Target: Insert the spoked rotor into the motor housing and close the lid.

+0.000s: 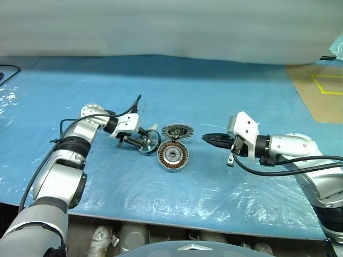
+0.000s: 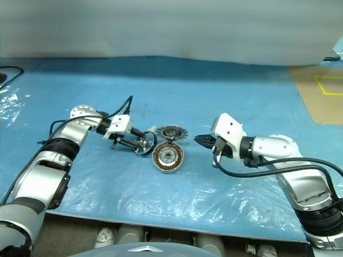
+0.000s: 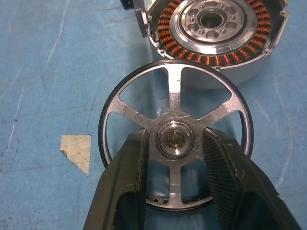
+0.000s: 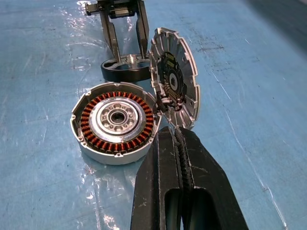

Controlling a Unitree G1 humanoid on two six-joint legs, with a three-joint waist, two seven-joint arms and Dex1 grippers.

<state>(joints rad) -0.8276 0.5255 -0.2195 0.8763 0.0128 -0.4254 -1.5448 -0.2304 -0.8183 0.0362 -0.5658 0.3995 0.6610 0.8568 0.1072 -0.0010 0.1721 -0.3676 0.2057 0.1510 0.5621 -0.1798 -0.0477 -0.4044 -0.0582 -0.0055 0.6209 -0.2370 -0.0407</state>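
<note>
Beside the motor housing point(image 3: 218, 36), the left gripper point(image 3: 175, 143) straddles the spoked rotor point(image 3: 175, 143), fingers point(image 3: 127, 187) flanking the hub, grip not yet certain. Best squeeze squarely, lift level, centre it over the windings. Hinged lid point(image 4: 173, 82) stands open; right gripper point(image 4: 180, 143) hangs pinched together. No readable writing anywhere.

My L claw point(image 3: 175, 158) sits at the spoked rotor point(image 3: 175, 139), just left of the motor housing point(image 1: 172, 156); lid point(image 1: 176, 130) behind housing; R claw point(image 1: 213, 140) to its right.

Spoked rotor point(image 3: 175, 139) tilted beside open housing point(image 3: 216, 38) — lid point(image 4: 173, 86) apparently upright
</note>
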